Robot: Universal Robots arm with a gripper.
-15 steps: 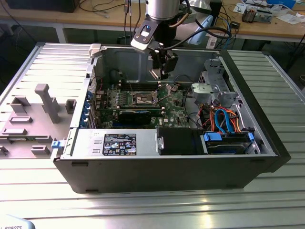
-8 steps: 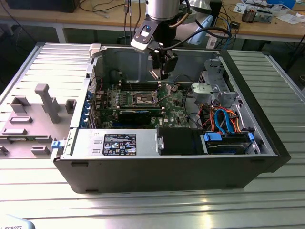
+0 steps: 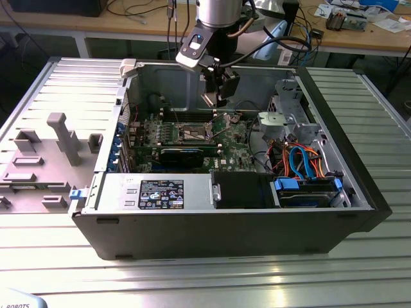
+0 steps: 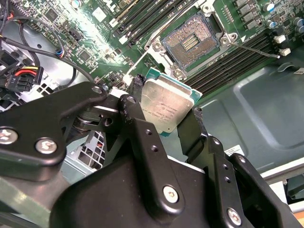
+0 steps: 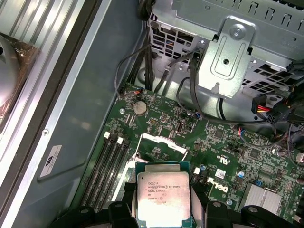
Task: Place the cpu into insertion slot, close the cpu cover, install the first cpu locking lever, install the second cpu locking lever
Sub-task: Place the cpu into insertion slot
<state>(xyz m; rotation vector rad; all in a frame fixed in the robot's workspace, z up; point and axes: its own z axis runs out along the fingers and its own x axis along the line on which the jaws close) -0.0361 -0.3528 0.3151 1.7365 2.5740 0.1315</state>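
Gripper (image 4: 165,105) of mine is pinched on the cpu (image 5: 163,197) by two edges, holding it clear above the open insertion slot (image 4: 190,42).

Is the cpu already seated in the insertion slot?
No, in the second wrist view the gripper holds the cpu away from the bare insertion slot.

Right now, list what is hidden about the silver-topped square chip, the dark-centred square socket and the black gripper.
- Silver-topped square cpu: its contact side faces away in both wrist views; the fingers of the black gripper cover two of its edges.
- Metal-rimmed insertion slot: its pins are too small in the exterior view.
- Height of cpu above slot: no view settles it.
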